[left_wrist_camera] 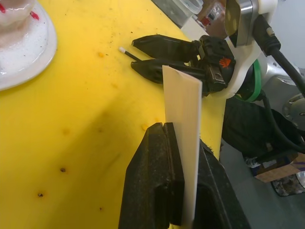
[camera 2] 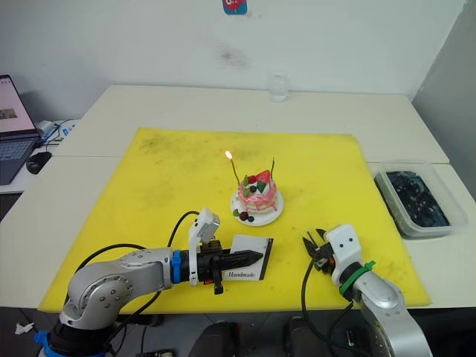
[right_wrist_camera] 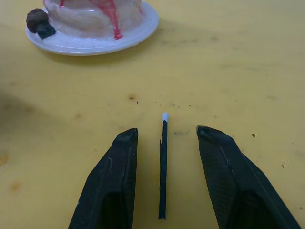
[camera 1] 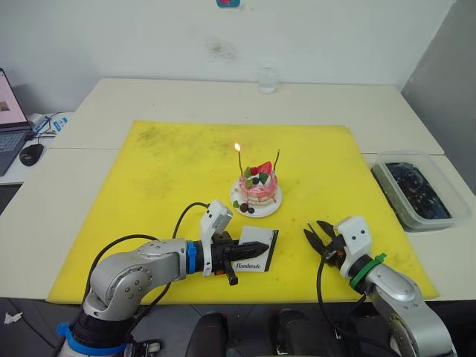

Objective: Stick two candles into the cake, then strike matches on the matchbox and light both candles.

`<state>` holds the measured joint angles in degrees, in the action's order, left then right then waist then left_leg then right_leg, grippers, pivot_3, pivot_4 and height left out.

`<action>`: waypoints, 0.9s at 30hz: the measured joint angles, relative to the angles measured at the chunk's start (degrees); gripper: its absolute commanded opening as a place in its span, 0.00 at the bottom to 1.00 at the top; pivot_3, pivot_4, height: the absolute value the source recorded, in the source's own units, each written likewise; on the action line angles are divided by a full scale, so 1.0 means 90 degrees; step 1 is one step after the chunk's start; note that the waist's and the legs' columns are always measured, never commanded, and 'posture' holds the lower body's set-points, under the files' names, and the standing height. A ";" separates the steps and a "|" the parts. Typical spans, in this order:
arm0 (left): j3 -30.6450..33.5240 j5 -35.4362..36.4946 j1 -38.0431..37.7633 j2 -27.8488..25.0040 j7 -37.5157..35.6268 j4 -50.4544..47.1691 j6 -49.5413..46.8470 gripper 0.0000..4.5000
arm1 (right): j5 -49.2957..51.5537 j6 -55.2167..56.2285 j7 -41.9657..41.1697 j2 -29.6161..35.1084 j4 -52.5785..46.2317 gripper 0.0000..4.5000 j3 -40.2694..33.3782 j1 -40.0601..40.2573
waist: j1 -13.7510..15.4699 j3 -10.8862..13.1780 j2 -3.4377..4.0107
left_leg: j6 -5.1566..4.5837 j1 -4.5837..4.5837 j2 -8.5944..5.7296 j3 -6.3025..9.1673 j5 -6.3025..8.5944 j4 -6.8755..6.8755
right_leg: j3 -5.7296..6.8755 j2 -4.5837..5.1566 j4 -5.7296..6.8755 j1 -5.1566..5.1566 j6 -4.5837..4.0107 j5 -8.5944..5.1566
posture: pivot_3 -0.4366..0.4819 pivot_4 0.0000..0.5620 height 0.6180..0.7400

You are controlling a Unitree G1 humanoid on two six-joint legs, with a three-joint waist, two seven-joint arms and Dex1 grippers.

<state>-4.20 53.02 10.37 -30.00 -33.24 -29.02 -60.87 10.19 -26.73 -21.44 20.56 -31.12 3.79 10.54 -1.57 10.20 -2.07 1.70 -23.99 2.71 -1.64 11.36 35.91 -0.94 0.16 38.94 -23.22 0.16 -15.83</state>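
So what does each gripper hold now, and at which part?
The left gripper clamps the flat white matchbox at its near edge. The right gripper is open, holding nothing, straddling a dark white-tipped match.

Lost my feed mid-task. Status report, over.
Left gripper clamps matchbox upright. Right gripper open, straddling match on mat. One candle lit, other unlit. Nothing in the way.

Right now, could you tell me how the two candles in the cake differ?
The left candle carries a small flame at its tip; the right candle is unlit. The left candle reaches about as high as the right candle. Both are thin sticks standing in the cake.
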 measured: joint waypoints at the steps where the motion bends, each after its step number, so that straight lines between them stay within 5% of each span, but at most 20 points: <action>1: 0.0000 0.0002 0.0000 0.0000 0.0001 0.0000 0.0000 0.00 | -0.0001 0.0001 0.0013 -0.0016 0.0001 0.45 0.0000 0.0000 | 0.0000 0.0000 0.0000 | 0.0000 0.0000 0.0000 -0.0001 0.0000 0.0000 | -0.0001 0.0000 0.0000 0.0000 0.0000 0.0000 | 0.48 0.27 1.00; 8: 0.0000 0.0015 0.0002 0.0000 0.0003 0.0000 0.0000 0.00 | -0.0067 0.0016 0.0042 -0.0084 0.0096 0.45 0.0055 -0.0072 | -0.0001 0.0000 0.0000 | 0.0000 0.0001 0.0000 -0.0001 0.0000 0.0001 | -0.0001 0.0000 0.0001 0.0000 0.0001 0.0001 | 0.48 0.27 1.00; 11: 0.0000 0.0016 0.0008 0.0000 0.0003 0.0000 -0.0001 0.00 | -0.0136 0.0042 0.0066 -0.0124 0.0174 0.32 0.0100 -0.0136 | -0.0002 -0.0001 -0.0001 | 0.0000 0.0002 0.0000 -0.0001 0.0000 0.0001 | -0.0001 0.0000 0.0002 0.0001 0.0002 0.0001 | 0.48 0.27 1.00; 15: 0.0000 0.0016 0.0010 -0.0001 0.0002 0.0000 -0.0001 0.00 | -0.0259 0.0104 0.0088 -0.0161 0.0229 0.01 0.0175 -0.0189 | -0.0002 -0.0002 -0.0002 | 0.0000 0.0003 0.0000 -0.0001 0.0000 0.0003 | -0.0002 0.0000 0.0002 0.0002 0.0002 0.0001 | 0.48 0.27 1.00; 27: 0.0000 0.0017 0.0002 -0.0005 0.0001 -0.0001 -0.0001 0.00 | -0.0262 0.0259 0.0130 -0.0169 0.0242 0.01 0.0203 -0.0103 | -0.0001 -0.0003 -0.0004 | 0.0000 0.0002 0.0000 -0.0001 0.0000 0.0002 | -0.0001 0.0000 0.0002 0.0002 0.0002 0.0001 | 0.48 0.27 1.00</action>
<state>-4.20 53.17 10.38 -30.04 -33.23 -29.03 -60.87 7.84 -24.40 -20.27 19.03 -28.94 5.62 9.61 -1.58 10.18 -2.10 1.70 -23.97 2.70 -1.65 11.36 35.93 -0.95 0.16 38.95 -23.20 0.18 -15.82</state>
